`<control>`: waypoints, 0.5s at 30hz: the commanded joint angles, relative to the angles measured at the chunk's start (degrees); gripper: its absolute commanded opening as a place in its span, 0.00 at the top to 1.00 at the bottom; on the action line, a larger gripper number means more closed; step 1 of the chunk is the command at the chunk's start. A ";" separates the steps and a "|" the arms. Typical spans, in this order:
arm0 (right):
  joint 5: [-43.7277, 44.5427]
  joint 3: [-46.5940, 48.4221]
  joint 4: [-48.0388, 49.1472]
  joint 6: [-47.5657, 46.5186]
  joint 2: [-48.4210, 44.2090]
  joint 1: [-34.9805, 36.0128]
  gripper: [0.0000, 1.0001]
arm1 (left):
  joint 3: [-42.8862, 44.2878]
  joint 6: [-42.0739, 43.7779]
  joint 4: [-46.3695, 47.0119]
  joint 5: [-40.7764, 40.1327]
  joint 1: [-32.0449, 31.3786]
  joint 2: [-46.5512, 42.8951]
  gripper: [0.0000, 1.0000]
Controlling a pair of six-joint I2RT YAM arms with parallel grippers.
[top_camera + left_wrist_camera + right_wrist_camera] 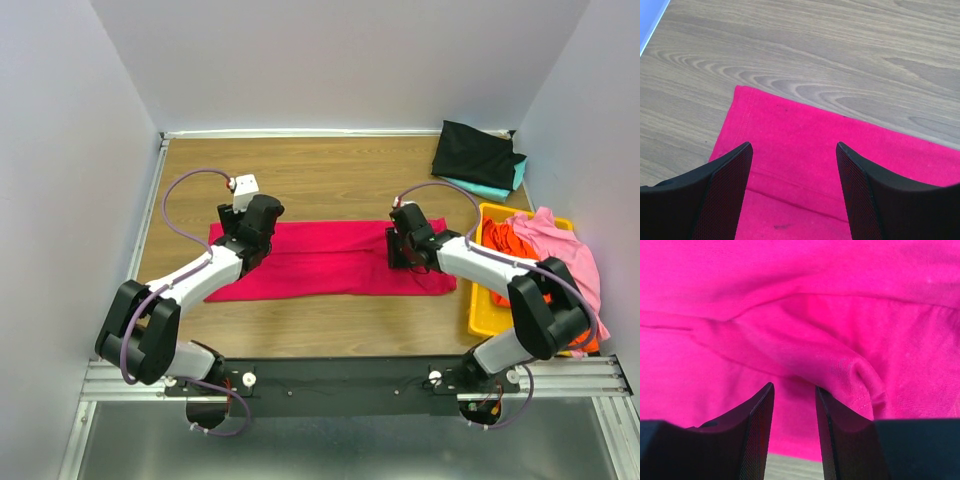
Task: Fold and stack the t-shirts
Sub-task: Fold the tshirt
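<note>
Crimson-red t-shirt (330,258) lies flat as a long band across the middle of the wooden table (330,175), with both arms lowered over it. The left gripper (792,147) hangs above the band's left end with its jaws spread wide and nothing between them; a hemmed corner of the cloth and bare wood show beyond the fingers. The right gripper (794,387) is down on the band's right end, jaws drawn to a narrow gap. A raised ridge of fabric sits just beside its right finger, but I cannot tell whether any cloth is pinched.

At the table's right edge stands a yellow bin (476,300) holding a crumpled orange t-shirt (503,240), with a pink t-shirt (560,245) draped over its far rim. In the far right corner a black t-shirt (475,150) rests on a teal t-shirt (490,188), well apart from the red one. Lilac cables (175,200) loop from each arm, and a metal rail (350,378) carries their bases along the near edge
</note>
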 commanded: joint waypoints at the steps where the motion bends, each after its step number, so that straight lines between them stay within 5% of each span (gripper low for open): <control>1: 5.43 1.73 -0.61 1.72 3.59 -0.57 0.55 | 1.35 -0.57 -1.26 -0.37 -0.58 -0.12 0.24; 15: 11.94 1.38 -0.87 2.95 2.98 -1.45 0.60 | 1.43 -0.83 -1.52 -0.54 -0.75 -0.21 0.24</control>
